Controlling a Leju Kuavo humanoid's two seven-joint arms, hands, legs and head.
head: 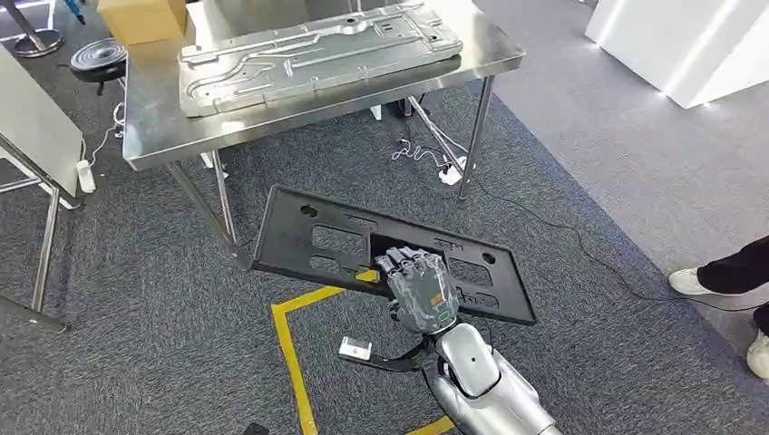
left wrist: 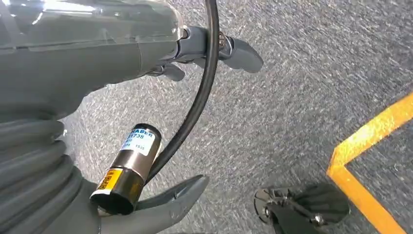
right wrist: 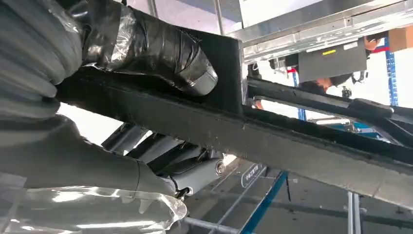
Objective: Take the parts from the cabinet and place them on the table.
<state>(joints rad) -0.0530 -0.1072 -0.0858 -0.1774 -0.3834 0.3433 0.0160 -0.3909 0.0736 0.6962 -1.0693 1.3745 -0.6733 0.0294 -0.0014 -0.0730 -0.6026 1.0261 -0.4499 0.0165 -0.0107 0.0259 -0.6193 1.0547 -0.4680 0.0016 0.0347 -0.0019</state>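
Open carpet [head: 580, 163] lies between the held black panel [head: 299, 237] and the bench [head: 145, 136]. A grey metal plate [head: 317, 56] covers most of the benchtop; a cardboard box [head: 141, 18] blocks its far left corner. Cables [head: 544, 227] trail on the floor at right.

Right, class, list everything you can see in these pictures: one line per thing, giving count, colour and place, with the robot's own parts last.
Black panel: one, black with cut-outs, held above the carpet in front of the table.
Metal plate: one, silver-grey, lying on the table.
Table: one, shiny steel, ahead of the robot.
Cardboard box: one, brown, at the table's far side.
Floor tape: yellow lines on the grey carpet.
Cable: one, dark, trailing across the carpet.
Person's shoes: two, white, at the right edge.
Right hand: one, grey, gripping the black panel's edge.
Left hand: one, grey, hanging over the carpet, holding nothing.
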